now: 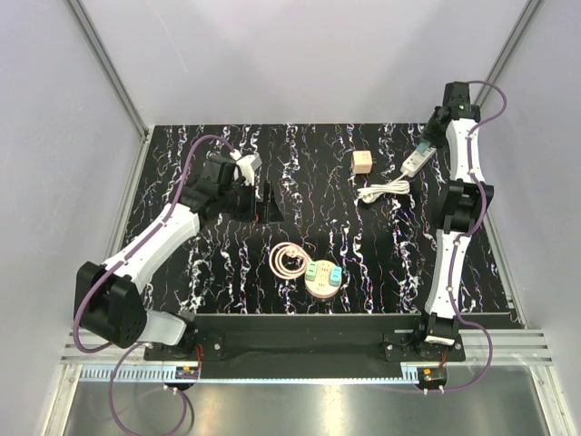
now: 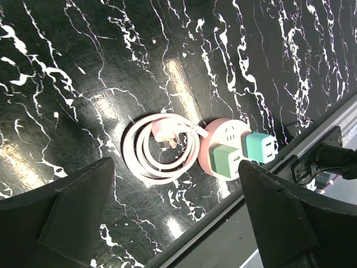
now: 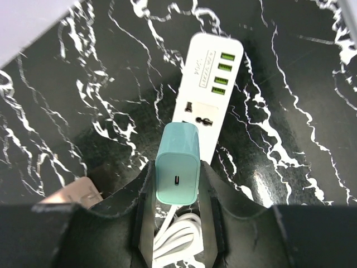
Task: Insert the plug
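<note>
The insertion had not yet been made. The teal plug (image 3: 177, 167) was off the surface (image 1: 345, 232), held over the white power strip (image 3: 212, 78) that lay near the far right corner. Its body ran roughly along the strip and sat just short of the universal socket below the row of green USB ports. The plug's own body hid its prongs, so I could not tell whether they touched the socket face. What was left, by my reading, was to bring the prongs onto the socket holes and press them fully home.

The right end effector (image 3: 177, 192) was closed on the plug, a finger against each flank, with nothing else in its grip. The left end effector (image 2: 178, 223) stood wide open and held nothing, hovering above the left half of the surface. Its camera looked toward a round pink socket hub (image 2: 220, 129) near the near edge, with two adapters seated in it and a pink cable (image 2: 162, 167) coiled just beside it.
</note>
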Tool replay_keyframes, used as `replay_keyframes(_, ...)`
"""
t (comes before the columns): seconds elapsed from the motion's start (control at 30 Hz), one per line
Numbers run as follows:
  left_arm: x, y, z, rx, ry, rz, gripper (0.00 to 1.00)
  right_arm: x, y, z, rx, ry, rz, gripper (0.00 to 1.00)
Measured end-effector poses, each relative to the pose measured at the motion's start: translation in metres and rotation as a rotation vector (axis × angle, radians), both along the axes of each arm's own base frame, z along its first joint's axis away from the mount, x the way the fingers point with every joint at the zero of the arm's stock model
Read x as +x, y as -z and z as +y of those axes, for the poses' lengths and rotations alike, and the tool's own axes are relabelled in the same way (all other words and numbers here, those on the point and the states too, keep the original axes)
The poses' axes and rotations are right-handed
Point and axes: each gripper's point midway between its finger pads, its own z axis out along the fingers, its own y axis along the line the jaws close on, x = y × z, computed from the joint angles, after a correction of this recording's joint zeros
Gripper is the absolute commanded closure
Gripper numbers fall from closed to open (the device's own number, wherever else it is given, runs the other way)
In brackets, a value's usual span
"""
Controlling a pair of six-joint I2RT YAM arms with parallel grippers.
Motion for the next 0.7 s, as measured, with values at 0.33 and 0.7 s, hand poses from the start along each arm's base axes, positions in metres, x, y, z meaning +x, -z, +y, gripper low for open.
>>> replay_keyframes(0.33, 0.013, -0.002, -0.006, -0.015, -0.009, 0.004, 0.11, -0.006, 0.018, 0.007, 0.042, -0.017, 0.039, 1.00)
replay_keyframes(0.7, 0.051, -0.052, -0.050, -0.111, 0.014, -0.073, 0.14, -0.051, 0.023, 0.070, 0.174, -0.138, 0.091, 1.00)
